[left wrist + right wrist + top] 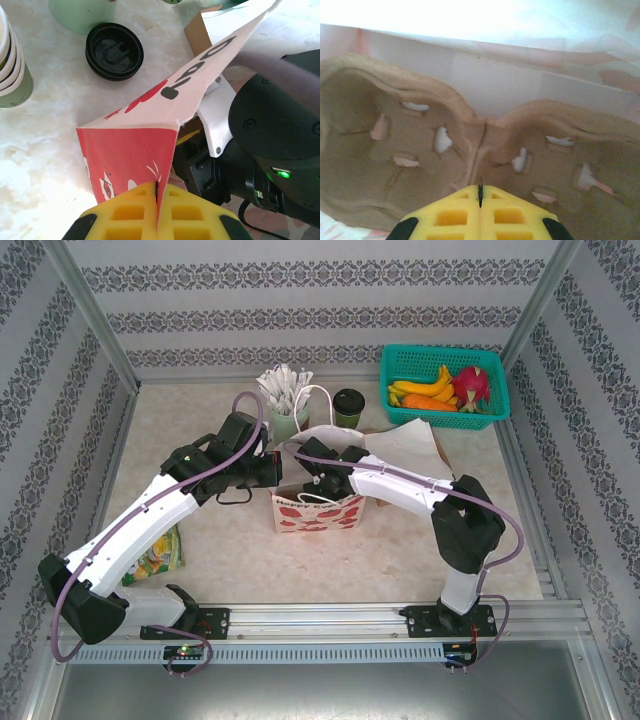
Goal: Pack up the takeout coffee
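Note:
The takeout coffee (348, 405), a small cup under a round black lid, stands at the back of the table behind the bag. A paper bag (318, 510) with red prints stands open mid-table. My left gripper (272, 472) is shut on the bag's left rim; in the left wrist view the yellow fingers (135, 200) pinch the red bag wall (130, 155). My right gripper (322, 483) reaches down into the bag. In the right wrist view it (480, 192) is shut on the middle ridge of a brown pulp cup carrier (410, 145) lying inside.
A mint-green cup of white sticks (287, 405) stands left of the coffee. A teal basket of fruit (396, 362) sits back right, a flat paper sheet (410, 440) before it. Loose black lids (114, 51) and stacked cream cups (12, 65) lie beside the bag. A snack packet (155, 555) lies front left.

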Available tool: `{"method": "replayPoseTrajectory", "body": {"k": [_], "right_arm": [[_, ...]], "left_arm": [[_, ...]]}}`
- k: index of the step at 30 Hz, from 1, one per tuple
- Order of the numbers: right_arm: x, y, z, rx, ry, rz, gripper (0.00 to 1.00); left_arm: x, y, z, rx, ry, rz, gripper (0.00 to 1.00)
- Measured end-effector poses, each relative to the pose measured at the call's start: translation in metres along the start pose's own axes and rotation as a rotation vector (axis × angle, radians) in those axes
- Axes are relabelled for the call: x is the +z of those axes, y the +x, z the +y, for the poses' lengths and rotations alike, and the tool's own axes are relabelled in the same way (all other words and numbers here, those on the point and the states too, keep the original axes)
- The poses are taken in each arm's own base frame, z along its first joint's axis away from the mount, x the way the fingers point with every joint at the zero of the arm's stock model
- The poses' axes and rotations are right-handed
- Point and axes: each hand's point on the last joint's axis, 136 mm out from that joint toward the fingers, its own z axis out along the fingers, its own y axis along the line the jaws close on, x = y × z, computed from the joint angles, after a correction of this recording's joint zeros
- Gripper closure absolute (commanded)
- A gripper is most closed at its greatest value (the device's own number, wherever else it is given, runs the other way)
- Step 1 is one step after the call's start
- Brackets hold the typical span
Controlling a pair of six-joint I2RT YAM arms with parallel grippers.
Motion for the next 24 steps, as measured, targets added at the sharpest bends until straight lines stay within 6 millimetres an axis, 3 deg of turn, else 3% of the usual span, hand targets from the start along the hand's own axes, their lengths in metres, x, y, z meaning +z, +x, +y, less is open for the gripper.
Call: {"method": "replayPoseTrajectory", "body": {"k": [15, 24], "right_arm": [[0.041, 0.006, -0.004, -0.033, 0.035, 0.042, 1.00], [0.046, 0.005, -0.003, -0.046, 0.050, 0.035, 1.00]], "left_arm": [[0.000, 0.001, 0.001, 0.007, -0.002, 0.004, 1.00], [0.001, 0.003, 0.002, 0.008, -0.008, 0.011, 1.00]]}}
